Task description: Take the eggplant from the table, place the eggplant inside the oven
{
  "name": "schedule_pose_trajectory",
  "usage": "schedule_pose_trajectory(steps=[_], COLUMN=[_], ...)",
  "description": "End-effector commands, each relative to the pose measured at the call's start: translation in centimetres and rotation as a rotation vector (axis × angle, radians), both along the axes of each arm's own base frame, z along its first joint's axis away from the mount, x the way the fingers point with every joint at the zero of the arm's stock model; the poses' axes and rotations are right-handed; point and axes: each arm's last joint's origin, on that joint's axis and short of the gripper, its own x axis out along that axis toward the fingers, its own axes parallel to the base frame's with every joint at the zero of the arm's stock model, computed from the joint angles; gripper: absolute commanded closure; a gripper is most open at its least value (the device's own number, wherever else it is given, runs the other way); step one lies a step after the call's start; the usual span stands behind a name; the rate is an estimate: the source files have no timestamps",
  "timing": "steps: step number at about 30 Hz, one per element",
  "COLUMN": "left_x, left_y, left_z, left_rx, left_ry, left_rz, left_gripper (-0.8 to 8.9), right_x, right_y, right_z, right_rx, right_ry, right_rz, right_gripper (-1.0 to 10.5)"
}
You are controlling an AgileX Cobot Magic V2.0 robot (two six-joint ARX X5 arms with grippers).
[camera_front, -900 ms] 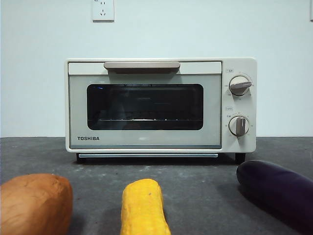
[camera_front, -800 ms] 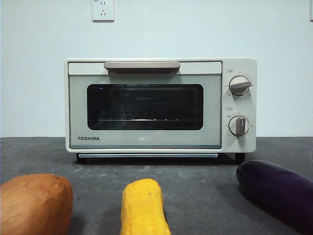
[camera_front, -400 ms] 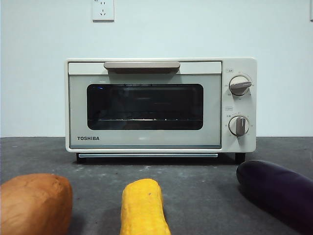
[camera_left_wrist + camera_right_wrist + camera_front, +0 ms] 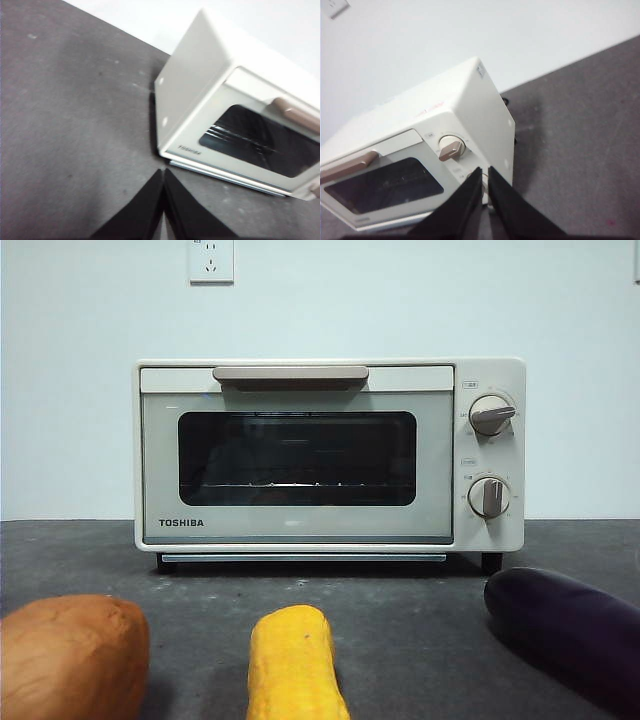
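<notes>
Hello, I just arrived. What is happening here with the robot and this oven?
Nothing is being handled at this moment. The oven stands on the table with its door closed. The eggplant lies in front of it, to the right in the front view, beside a corn cob and a sweet potato. The left gripper and the right gripper both hang above the table with jaws shut, holding nothing. The eggplant is not yet picked up.

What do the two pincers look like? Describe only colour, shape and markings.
Only the wrist views show them. The left pincer has two matte black jaws, broad at the base and narrowing to pointed tips. The right pincer looks the same: plain black and wedge-shaped. No cables, labels or markings are visible on either.
</notes>
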Motion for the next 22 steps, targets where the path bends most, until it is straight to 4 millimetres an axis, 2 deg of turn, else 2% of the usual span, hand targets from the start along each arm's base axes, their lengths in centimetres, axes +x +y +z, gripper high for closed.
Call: schedule_pose_trajectory(steps=[1, 9, 13, 17, 22], left_x=[0.5, 2.7, 4.0, 5.1, 5.7], left_y=[-0.1, -0.4, -0.7, -1.0, -1.4], left_z=[2.2, 6.6, 8.0, 8.7, 8.6], left_rx=[0.040, 0.103, 0.110, 0.092, 0.090], left_ry=[-0.028, 0.016, 0.053, 0.108, 0.137], left_rz=[-0.057, -0.200, -0.296, -0.385, -0.416], left_gripper=[8.06, 8.06, 8.06, 8.06, 8.06], right_x=[-0.1, 0.3, 0.4, 0.3, 0.2], right_y=[0.0, 0.0, 0.0, 0.1, 0.6], right_z=[1.9, 6.8, 8.5, 9.4, 8.9], right_rx=[-0.072, -0.218, -0.286, -0.344, -0.304], right_ry=[0.024, 0.141, 0.222, 0.321, 0.432], right_rz=[0.006, 0.039, 0.066, 0.125, 0.300], right_gripper=[9.4, 9.4, 9.4, 9.4, 9.4])
